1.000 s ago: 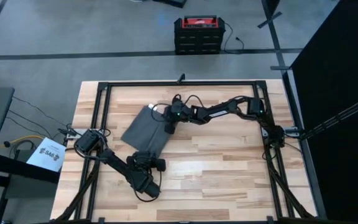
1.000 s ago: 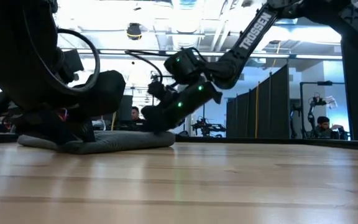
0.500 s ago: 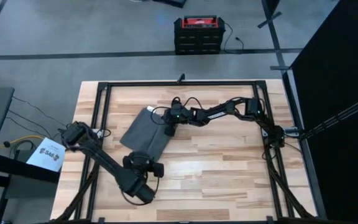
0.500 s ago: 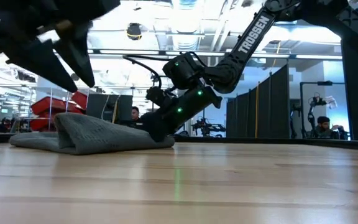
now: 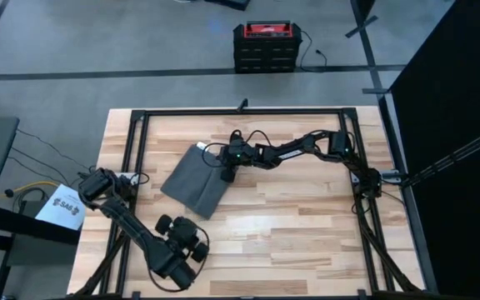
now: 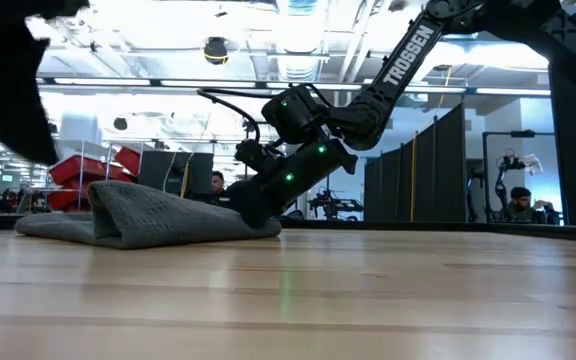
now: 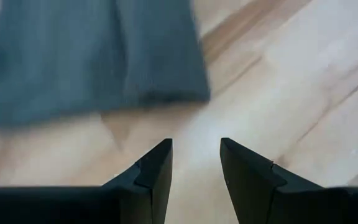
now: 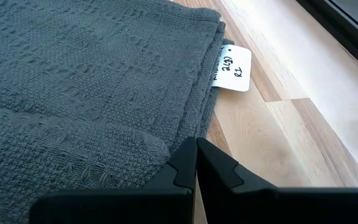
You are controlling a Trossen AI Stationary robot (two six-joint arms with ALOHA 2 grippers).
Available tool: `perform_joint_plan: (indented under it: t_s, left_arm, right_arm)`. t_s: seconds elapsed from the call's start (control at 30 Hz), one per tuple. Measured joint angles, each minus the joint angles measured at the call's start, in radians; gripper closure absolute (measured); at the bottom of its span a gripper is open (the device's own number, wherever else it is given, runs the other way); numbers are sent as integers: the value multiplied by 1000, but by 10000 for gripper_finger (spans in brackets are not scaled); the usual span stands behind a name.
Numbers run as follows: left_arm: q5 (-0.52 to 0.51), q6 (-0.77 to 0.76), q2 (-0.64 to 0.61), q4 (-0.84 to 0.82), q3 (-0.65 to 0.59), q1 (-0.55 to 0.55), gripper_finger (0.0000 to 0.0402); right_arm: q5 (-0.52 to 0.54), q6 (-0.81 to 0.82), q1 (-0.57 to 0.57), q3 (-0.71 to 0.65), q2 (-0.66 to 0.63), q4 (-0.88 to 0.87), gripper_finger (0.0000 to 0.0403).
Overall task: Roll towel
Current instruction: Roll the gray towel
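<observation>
The dark grey towel (image 5: 192, 181) lies on the table left of centre, its small white tag (image 8: 232, 69) at the far right edge. In the low view its near end (image 6: 108, 200) stands up in a soft hump. My right gripper (image 8: 196, 144) is shut, with its tips at the towel's right edge (image 5: 226, 173). My left gripper (image 7: 194, 146) is open and holds nothing. It hovers off the towel's near end, toward the table's near edge (image 5: 187, 228). My right gripper has its shut fingertips (image 6: 251, 212) against the towel's right edge (image 8: 188, 134), a little nearer than the tag. It slants down from the table's right side. Whether any cloth lies between the fingers I cannot tell. The towel rests on the table.
Black frame rails (image 5: 240, 111) run round the tabletop. A red and black toolbox (image 5: 265, 46) sits on the floor beyond the far edge. Bare wood (image 5: 307, 225) lies to the right of the towel and nearer than it.
My left gripper has come up off the towel's near end and drawn back toward the table's near edge. The towel's near end, flat a second ago, now stands in a raised hump. My right gripper has sunk a little onto the towel's right edge.
</observation>
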Motion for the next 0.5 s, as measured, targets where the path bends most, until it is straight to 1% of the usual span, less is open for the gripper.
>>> perform_joint_plan:
  t_s: [0.07,0.27,0.4,0.5]
  left_arm:
    - [-63,31,1,13,-38,-11,279]
    - [-67,46,3,130,-204,-11,274]
    - [-76,74,3,132,-250,-4,258]
    - [-133,70,3,126,-263,-4,237]
  right_arm:
    - [0,0,0,0,0,0,403]
    - [0,0,0,0,0,-7,403]
    - [0,0,0,0,-1,-14,403]
    - [0,3,0,1,-2,-21,403]
